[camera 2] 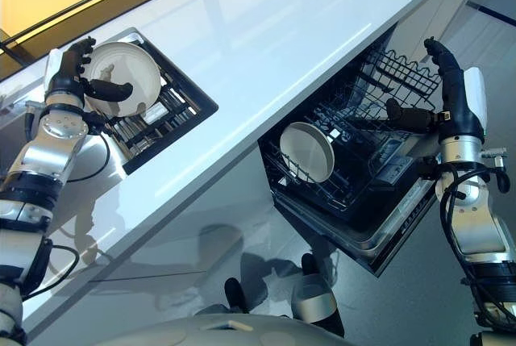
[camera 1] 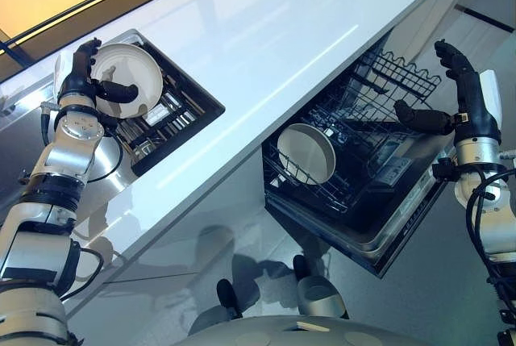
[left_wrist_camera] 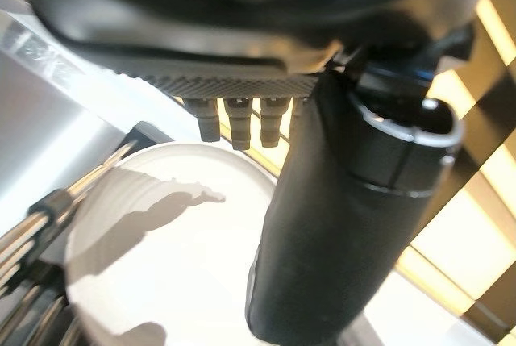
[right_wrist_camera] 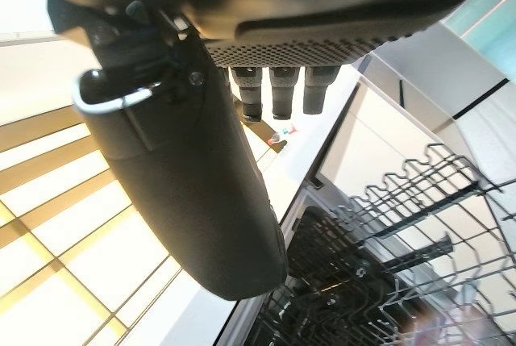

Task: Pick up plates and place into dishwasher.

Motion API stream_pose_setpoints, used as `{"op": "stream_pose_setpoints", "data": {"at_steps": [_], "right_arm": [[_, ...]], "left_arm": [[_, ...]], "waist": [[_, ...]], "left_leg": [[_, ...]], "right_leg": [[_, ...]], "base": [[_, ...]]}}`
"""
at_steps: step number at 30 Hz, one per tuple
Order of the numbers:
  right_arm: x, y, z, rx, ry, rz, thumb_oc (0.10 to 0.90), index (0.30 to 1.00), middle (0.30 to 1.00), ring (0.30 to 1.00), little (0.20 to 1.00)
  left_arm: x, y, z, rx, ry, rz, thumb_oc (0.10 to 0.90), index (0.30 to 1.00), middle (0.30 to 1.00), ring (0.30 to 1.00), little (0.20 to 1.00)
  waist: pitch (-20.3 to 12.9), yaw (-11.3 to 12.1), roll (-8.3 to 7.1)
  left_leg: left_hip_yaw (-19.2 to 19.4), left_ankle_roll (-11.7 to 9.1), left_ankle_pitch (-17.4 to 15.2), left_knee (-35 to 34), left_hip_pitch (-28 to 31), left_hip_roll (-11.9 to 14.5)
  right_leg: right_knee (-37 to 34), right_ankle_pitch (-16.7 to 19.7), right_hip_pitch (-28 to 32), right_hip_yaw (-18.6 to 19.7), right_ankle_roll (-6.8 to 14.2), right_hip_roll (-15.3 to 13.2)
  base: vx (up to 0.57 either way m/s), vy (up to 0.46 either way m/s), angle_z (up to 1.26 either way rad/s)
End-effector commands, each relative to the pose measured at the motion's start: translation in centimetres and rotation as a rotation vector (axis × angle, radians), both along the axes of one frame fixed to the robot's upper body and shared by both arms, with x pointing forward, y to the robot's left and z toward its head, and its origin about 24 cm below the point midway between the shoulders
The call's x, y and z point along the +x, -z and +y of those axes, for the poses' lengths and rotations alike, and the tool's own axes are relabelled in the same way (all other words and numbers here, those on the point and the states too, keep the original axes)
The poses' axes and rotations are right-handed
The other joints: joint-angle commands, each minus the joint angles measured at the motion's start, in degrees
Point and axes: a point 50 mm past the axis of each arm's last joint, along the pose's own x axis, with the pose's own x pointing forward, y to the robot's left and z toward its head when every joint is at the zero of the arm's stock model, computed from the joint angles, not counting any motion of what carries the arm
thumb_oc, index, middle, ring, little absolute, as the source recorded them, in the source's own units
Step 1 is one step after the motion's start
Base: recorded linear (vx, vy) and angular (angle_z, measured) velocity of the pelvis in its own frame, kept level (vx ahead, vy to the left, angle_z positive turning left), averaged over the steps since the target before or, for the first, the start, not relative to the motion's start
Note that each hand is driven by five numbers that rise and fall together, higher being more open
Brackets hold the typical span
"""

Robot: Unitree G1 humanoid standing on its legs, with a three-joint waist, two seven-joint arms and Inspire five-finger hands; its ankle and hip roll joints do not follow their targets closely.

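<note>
The dishwasher (camera 1: 355, 193) rack is holding one plate (camera 1: 306, 152) upright while the right hand (camera 1: 459, 96) is hovering open-fingered and the left hand (camera 1: 89, 80) is open over another white plate (camera 1: 133, 76) on the sink rack (camera 1: 173, 108).

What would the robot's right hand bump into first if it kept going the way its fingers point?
Probably nothing soon. The right hand is open above the dishwasher's upper rack, fingers aimed past the rack toward the white countertop. Depth is hard to judge, so the counter edge might come first.
</note>
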Motion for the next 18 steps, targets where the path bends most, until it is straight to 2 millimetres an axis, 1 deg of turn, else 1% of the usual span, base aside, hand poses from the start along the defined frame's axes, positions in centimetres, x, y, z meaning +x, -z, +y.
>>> {"op": "stream_pose_setpoints", "data": {"at_steps": [1,3,6,9,12,14,18], "right_arm": [[-1.1,-5.0,0.3,-0.172,-0.046,-0.163,0.8,0.9,0.9,0.9,0.9],[-1.4,-5.1,0.1,-0.185,-0.043,-0.152,0.8,0.9,0.9,0.9,0.9],[-1.6,-5.2,-0.2,-0.202,-0.037,-0.138,0.8,0.9,0.9,0.9,0.9],[-2.2,-5.4,-0.6,-0.216,-0.031,-0.123,0.8,0.9,0.9,0.9,0.9],[-2.5,-5.3,-0.9,-0.212,-0.022,-0.114,0.8,0.9,0.9,0.9,0.9],[-2.7,-5.1,-1.0,-0.204,-0.019,-0.108,0.8,0.9,0.9,0.9,0.9],[-3.0,-4.3,-1.0,-0.194,-0.024,-0.099,0.8,0.9,0.9,0.9,0.9]], "left_arm": [[-0.1,-4.6,2.3,0.12,-0.112,-0.098,0.8,0.9,0.9,0.9,0.9],[-0.4,-4.6,3.0,0.117,-0.138,-0.081,0.8,0.9,0.9,0.9,0.9],[-0.6,-4.8,3.5,0.126,-0.175,-0.08,0.8,0.9,0.9,0.9,0.9],[-1.2,-5.4,4.3,0.194,-0.234,-0.077,0.8,0.9,0.9,0.9,0.9],[-2.1,-6.6,5.3,0.294,-0.323,-0.127,0.8,0.9,0.9,0.9,0.9],[-2.9,-7.8,5.9,0.38,-0.385,-0.177,0.8,0.9,0.9,0.9,0.9],[-3.6,-8.7,6.4,0.429,-0.438,-0.198,0.8,0.9,0.9,0.9,0.9]], "waist": [[-9.3,0.4,0.09],[-9.3,0.0,0.05],[-9.2,-0.5,-0.1],[-9.1,-1.1,-0.33],[-9.1,-1.2,-0.63],[-9.0,-1.1,-0.74],[-9.1,-0.9,-0.78]], "left_leg": [[0.9,-0.9,-0.8,0.1,-1.8,1.7],[1.1,-0.8,-1.0,0.1,-1.8,1.6],[1.3,-0.6,-1.3,0.1,-1.9,1.4],[1.6,-0.4,-1.6,0.1,-2.1,1.3],[1.7,-0.3,-1.9,0.1,-2.1,1.2],[1.6,-0.2,-2.1,0.1,-2.2,1.2],[1.6,-0.1,-2.3,0.1,-2.0,1.2]], "right_leg": [[1.4,-1.8,0.2,1.4,1.0,2.1],[1.2,-1.6,-0.1,1.7,1.2,2.1],[1.0,-1.3,-0.8,2.2,1.4,2.1],[0.9,-1.0,-1.6,2.7,1.6,2.1],[0.9,-0.8,-2.2,2.8,1.8,2.0],[0.9,-0.7,-2.6,2.7,1.9,2.0],[0.9,-0.7,-2.7,2.6,1.9,2.0]], "base": [[0.12,0.071,-0.06],[0.09,0.058,-0.1],[0.07,0.06,-0.06],[0.06,0.057,-0.11],[0.03,0.023,-0.09],[0.01,0.001,-0.13],[0.03,-0.02,-0.05]]}}
